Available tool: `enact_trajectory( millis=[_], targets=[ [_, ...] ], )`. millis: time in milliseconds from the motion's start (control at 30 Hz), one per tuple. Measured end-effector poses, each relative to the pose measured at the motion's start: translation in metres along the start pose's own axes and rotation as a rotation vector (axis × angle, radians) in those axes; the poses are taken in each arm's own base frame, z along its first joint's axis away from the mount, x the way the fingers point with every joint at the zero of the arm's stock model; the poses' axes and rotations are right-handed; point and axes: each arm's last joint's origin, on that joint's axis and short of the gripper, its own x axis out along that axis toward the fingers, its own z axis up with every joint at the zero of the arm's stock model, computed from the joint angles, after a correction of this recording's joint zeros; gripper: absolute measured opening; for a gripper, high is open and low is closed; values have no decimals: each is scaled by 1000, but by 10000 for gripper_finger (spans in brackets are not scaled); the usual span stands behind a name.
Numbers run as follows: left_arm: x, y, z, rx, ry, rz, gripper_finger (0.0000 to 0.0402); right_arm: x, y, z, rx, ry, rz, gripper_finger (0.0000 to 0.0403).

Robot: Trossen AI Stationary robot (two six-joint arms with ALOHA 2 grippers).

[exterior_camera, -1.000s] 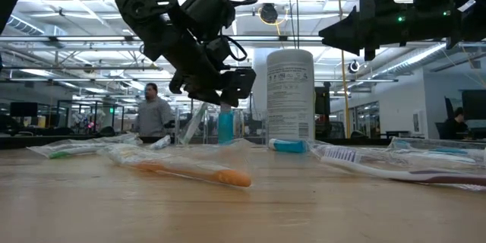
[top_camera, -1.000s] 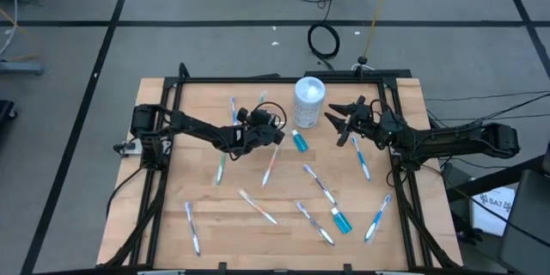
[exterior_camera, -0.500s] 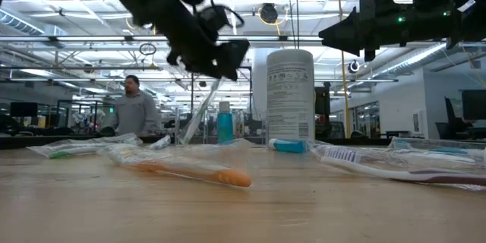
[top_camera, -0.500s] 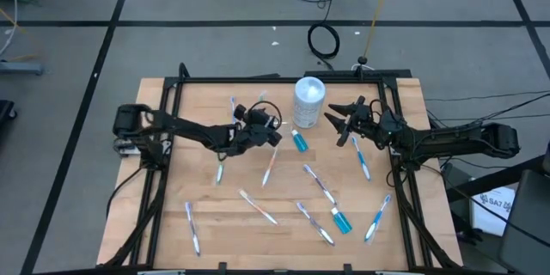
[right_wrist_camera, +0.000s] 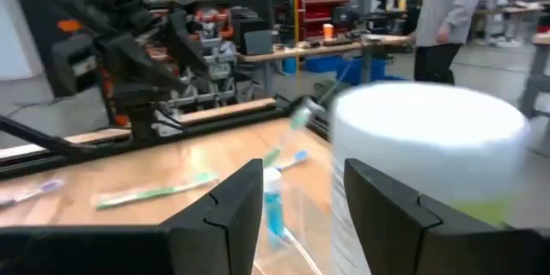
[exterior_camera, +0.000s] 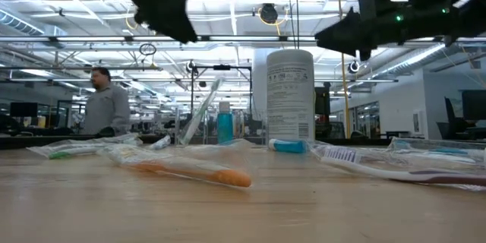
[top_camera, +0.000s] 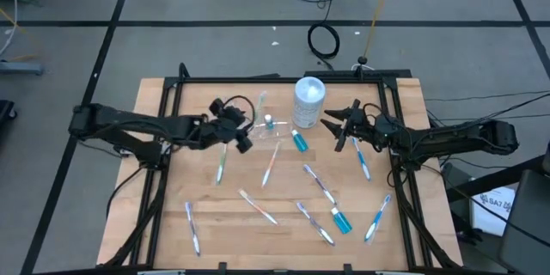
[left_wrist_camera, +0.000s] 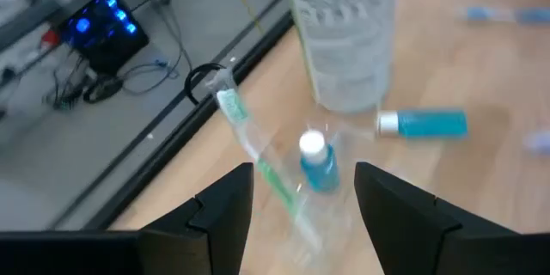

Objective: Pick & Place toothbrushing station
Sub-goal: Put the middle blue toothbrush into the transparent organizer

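Observation:
A small clear cup (top_camera: 268, 126) stands on the table left of the white canister (top_camera: 309, 100). A blue tube (left_wrist_camera: 318, 161) stands upright in it, and a green toothbrush (left_wrist_camera: 249, 137) leans on its rim. My left gripper (top_camera: 245, 135) is open and empty, left of the cup and above the table. My right gripper (top_camera: 333, 131) is open and empty, right of the canister. A second blue tube (top_camera: 299, 141) lies by the canister and a third (top_camera: 341, 221) near the front. Several toothbrushes lie flat, among them an orange one (top_camera: 271, 165) and a green one (top_camera: 220, 168).
The canister (exterior_camera: 291, 95) stands upright between the two grippers. Toothbrushes are scattered over the middle and front of the table (top_camera: 206, 198). A dark frame (top_camera: 163, 180) runs along the table's sides. A person (exterior_camera: 106, 110) walks in the room behind.
My left gripper has risen and drawn back from the cup toward the table's left edge. The blue tube and the toothbrush stay in the cup.

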Motion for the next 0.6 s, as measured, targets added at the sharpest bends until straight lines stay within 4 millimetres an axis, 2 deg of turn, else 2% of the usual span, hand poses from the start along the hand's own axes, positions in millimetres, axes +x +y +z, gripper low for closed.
enact_trajectory(
  millis=[100,333,533,600],
  targets=[
    [-17,11,-5,-21,35,2,212,8,11,3,-20,47,38,155],
    [-63,51,-17,-127,-23,104,212,33,41,2,-12,178,112,155],
    [-63,58,-54,-102,-71,7,212,55,68,-5,-32,287,165,155],
    [-60,56,-60,-48,-101,-51,212,58,72,-7,-12,324,165,155]
  ],
)
